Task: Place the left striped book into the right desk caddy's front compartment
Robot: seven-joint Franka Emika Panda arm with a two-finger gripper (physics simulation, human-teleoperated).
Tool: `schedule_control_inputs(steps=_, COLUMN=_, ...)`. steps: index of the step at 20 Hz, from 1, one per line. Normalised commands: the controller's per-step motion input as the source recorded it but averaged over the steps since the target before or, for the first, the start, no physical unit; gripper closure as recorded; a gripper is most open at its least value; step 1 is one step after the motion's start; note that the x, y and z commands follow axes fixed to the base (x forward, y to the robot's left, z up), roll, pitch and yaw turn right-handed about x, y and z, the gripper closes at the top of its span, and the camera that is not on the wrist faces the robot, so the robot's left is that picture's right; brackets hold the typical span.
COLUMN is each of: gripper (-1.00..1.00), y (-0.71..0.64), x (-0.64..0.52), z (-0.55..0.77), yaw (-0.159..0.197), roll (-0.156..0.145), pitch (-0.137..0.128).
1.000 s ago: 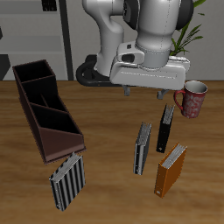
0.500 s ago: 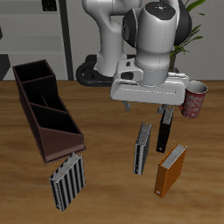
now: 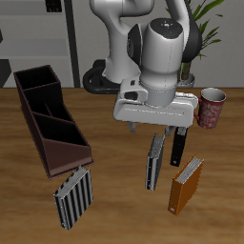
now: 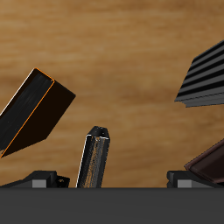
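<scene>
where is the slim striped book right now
In the exterior view the left striped book stands upright mid-table, directly under the gripper, between the black book and the right desk caddy.

Simulated study: wooden table (image 3: 114,172); books; desk caddy (image 3: 48,119); mug (image 3: 212,107); plant (image 3: 203,38).

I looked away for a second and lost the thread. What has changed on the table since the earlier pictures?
Only the arm moved: the gripper came forward toward the table's front edge and lower, and now hangs just above the left striped book. It has taken hold of nothing. The book, the right desk caddy, the orange book, the black book and the mug stayed put.
</scene>
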Motion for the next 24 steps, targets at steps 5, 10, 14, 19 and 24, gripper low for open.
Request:
schedule_control_inputs(steps=5, gripper=-1.0, y=-0.11, x=0.15, z=-0.38, yaw=-0.003, roll=-0.038, pitch=0.008)
schedule_control_inputs(steps=10, gripper=-1.0, y=-0.03, x=0.05, z=-0.32, yaw=-0.013, roll=-0.051, pitch=-0.006)
schedule_control_inputs(steps=14, gripper=-1.0, y=0.06, x=-0.01, z=-0.16, yaw=-0.009, roll=-0.014, pitch=-0.003)
schedule_control_inputs(steps=19, gripper=-1.0, y=0.02, x=0.01, z=-0.18, yaw=-0.032, roll=-0.003, pitch=0.034)
schedule_control_inputs(steps=24, gripper=-1.0, y=0.1, x=-0.08, z=-0.11, yaw=-0.016, roll=0.052, pitch=0.034)
